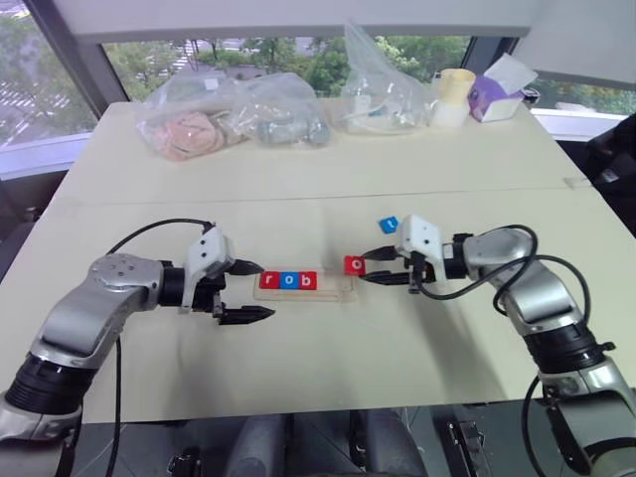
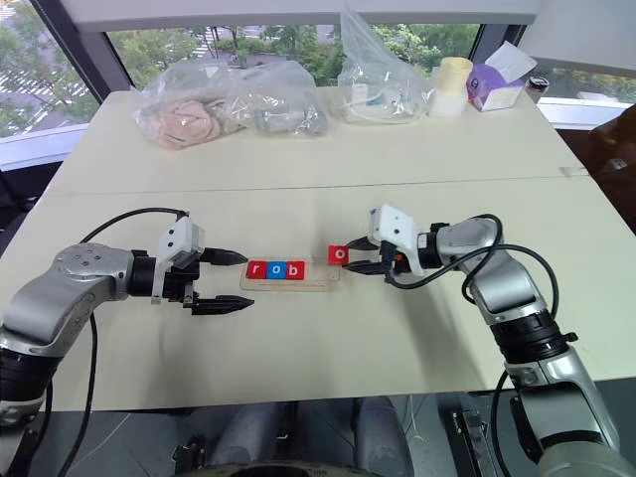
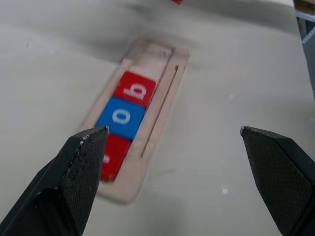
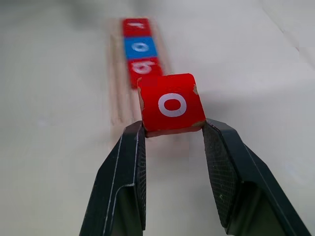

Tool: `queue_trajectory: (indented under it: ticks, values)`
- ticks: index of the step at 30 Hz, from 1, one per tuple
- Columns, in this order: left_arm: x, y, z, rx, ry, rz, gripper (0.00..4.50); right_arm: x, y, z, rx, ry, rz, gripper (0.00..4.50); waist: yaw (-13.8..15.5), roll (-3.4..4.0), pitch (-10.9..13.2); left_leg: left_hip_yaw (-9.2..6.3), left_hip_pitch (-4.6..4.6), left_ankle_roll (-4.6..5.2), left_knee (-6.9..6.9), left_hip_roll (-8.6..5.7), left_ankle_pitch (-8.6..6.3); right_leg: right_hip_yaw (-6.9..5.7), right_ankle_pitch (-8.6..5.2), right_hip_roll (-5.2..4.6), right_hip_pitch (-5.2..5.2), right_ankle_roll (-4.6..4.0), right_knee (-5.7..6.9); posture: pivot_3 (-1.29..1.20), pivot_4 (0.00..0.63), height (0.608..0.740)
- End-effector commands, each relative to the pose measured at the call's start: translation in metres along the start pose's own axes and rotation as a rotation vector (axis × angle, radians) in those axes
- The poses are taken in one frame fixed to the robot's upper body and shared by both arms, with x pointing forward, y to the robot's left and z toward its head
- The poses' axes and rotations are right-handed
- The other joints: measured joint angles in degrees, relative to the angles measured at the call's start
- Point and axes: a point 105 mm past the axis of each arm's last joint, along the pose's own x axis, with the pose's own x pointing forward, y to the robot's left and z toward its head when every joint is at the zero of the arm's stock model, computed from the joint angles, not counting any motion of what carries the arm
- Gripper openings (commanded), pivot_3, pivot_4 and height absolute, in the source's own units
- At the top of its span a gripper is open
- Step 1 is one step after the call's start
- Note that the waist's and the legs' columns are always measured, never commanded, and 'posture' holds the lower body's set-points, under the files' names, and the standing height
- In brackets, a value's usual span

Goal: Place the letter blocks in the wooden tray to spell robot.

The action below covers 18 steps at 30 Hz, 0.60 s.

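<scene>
Now the right tool (image 4: 172,130) pinches the red "o" block (image 4: 171,104) by its two side edges just beside the wooden tray (image 1: 343,291), where r, o, b lie; it looks light, stiff, perhaps slippery, while the left tool (image 1: 250,291) is spread.

The left pincer (image 3: 172,137), spread wide, points at the wooden tray (image 3: 162,123) holding three letter blocks (image 3: 123,118).

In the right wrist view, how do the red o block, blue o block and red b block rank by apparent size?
1. red o block, nearest the camera
2. red b block
3. blue o block
Nearness causes the difference.
</scene>
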Motion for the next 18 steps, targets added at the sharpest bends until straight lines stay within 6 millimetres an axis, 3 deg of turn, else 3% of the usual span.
queue_trajectory:
  ticks: [1, 6, 11, 18]
  values:
    - [-0.005, 0.003, 0.011, 0.034, -0.037, 0.047, 4.50, 0.019, -0.006, 0.006, -0.066, 0.033, 0.025, 1.09, -0.1, 0.00, 0.0, 0.02, -0.01, 0.00, 0.03, 0.00, 0.00, 0.01, 0.01, 0.00, -0.01, 0.00, 0.01, 0.00, 0.150, 0.740]
    - [-0.003, -0.004, 0.012, 0.017, -0.056, 0.063, 4.50, 0.037, -0.012, -0.003, -0.111, 0.104, 0.031, 1.09, -0.3, 0.00, 0.0, 0.00, 0.02, -0.02, 0.04, 0.02, 0.01, 0.00, 0.04, 0.03, -0.03, 0.02, 0.08, 0.00, 0.150, 0.740]
    - [-0.002, -0.007, 0.009, 0.003, -0.055, 0.083, 4.50, 0.042, -0.015, -0.010, -0.134, 0.162, 0.056, 1.09, -0.3, 0.00, 0.0, 0.01, 0.02, -0.03, 0.04, 0.02, 0.02, 0.01, 0.05, 0.04, -0.04, 0.02, 0.12, 0.00, 0.150, 0.740]
    - [0.001, -0.008, 0.006, 0.000, -0.051, 0.096, 4.50, 0.051, -0.012, 0.000, -0.140, 0.143, 0.068, 1.09, -0.4, -0.01, 0.0, 0.00, 0.10, -0.06, 0.04, 0.03, 0.04, 0.01, 0.04, 0.07, -0.02, 0.01, 0.20, 0.00, 0.150, 0.740]
